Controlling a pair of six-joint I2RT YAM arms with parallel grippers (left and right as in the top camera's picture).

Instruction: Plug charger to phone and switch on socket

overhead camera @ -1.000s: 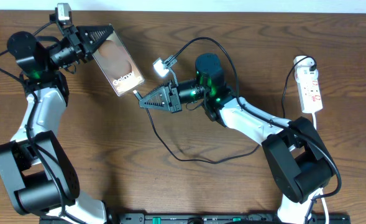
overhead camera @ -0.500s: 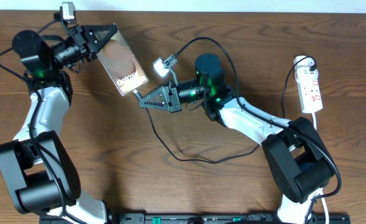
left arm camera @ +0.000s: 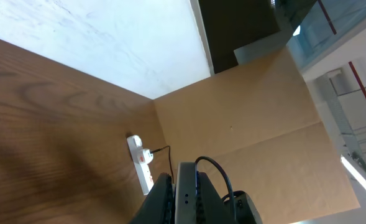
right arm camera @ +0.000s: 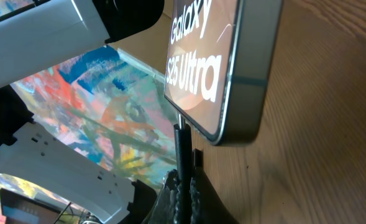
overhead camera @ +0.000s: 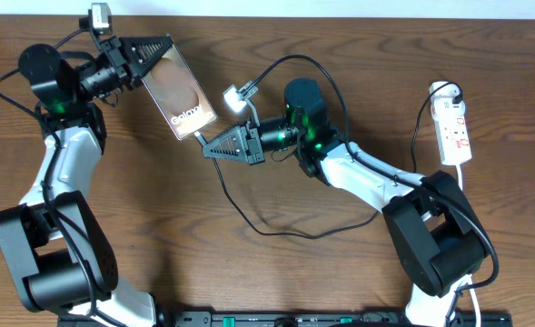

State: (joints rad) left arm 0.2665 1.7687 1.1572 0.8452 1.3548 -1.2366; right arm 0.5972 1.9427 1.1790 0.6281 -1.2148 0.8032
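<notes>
My left gripper (overhead camera: 151, 53) is shut on the top end of the phone (overhead camera: 178, 91) and holds it tilted above the table. Its brownish face shows "Galaxy S25 Ultra" in the right wrist view (right arm camera: 226, 62), and its edge sits between the jaws in the left wrist view (left arm camera: 186, 194). My right gripper (overhead camera: 209, 148) is shut on the black charger (overhead camera: 249, 218) just behind its plug tip (right arm camera: 183, 146). The tip touches the phone's lower end; I cannot tell if it is inside the port. The white socket (overhead camera: 453, 127) lies at the far right, also in the left wrist view (left arm camera: 142, 167).
The black cable loops across the middle of the wooden table and arcs over the right arm (overhead camera: 367, 177). The socket's white cord (overhead camera: 467, 173) runs down along the right edge. A white wall borders the table's far side.
My left gripper has moved the phone a little to the right, bringing its lower end onto the plug tip. The right gripper has barely moved.
</notes>
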